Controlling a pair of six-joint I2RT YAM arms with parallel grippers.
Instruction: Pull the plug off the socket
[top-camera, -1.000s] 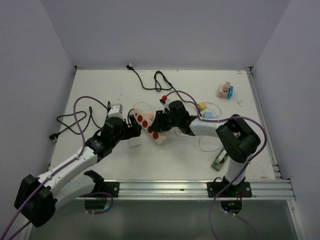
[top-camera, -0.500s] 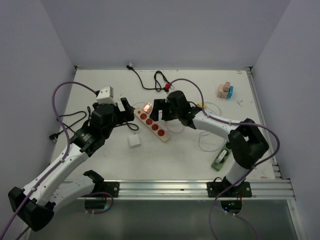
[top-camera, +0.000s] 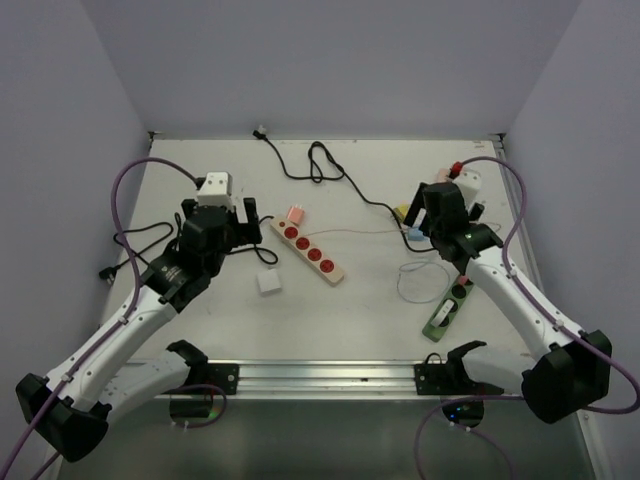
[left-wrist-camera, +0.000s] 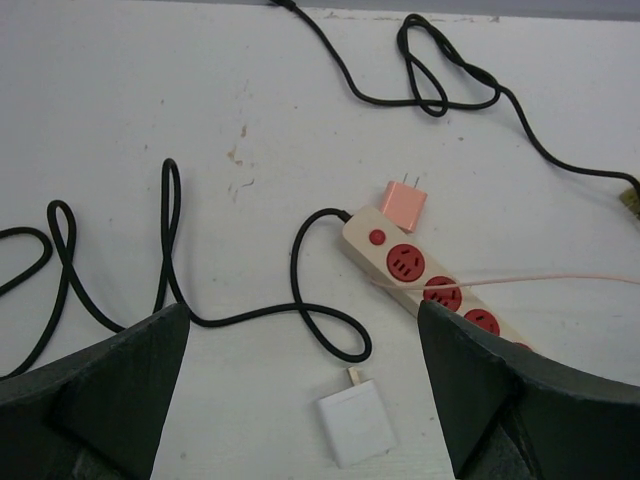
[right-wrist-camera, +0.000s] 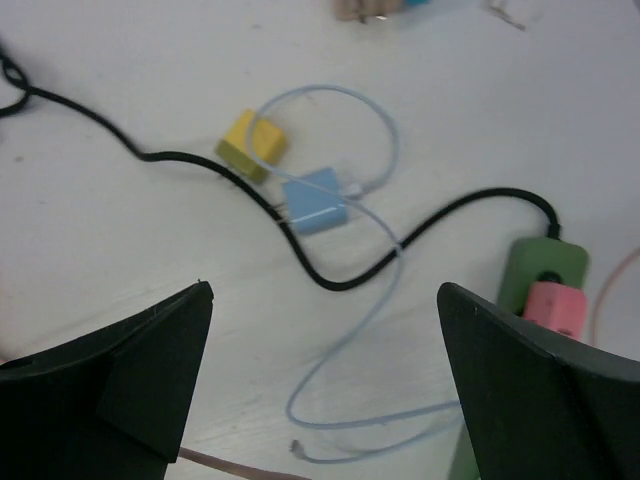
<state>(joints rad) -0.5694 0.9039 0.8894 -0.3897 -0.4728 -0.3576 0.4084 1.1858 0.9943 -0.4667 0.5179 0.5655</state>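
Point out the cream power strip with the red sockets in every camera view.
Top external: the power strip lies diagonally, left of centre.
Left wrist: the power strip is right of centre and runs toward the lower right.
Right wrist: not in it.
Shared landmark: the white charger lies below and left of the strip. It also shows at the bottom of the left wrist view.

Long beige plastic power strip with round red sockets (top-camera: 308, 251): lying flat, running diagonally from far-left to near-right, every visible socket standing empty.

Small pink square plug adapter (left-wrist-camera: 403, 205): lying unplugged just beside the strip's far-left end, two metal prongs pointing away from it.
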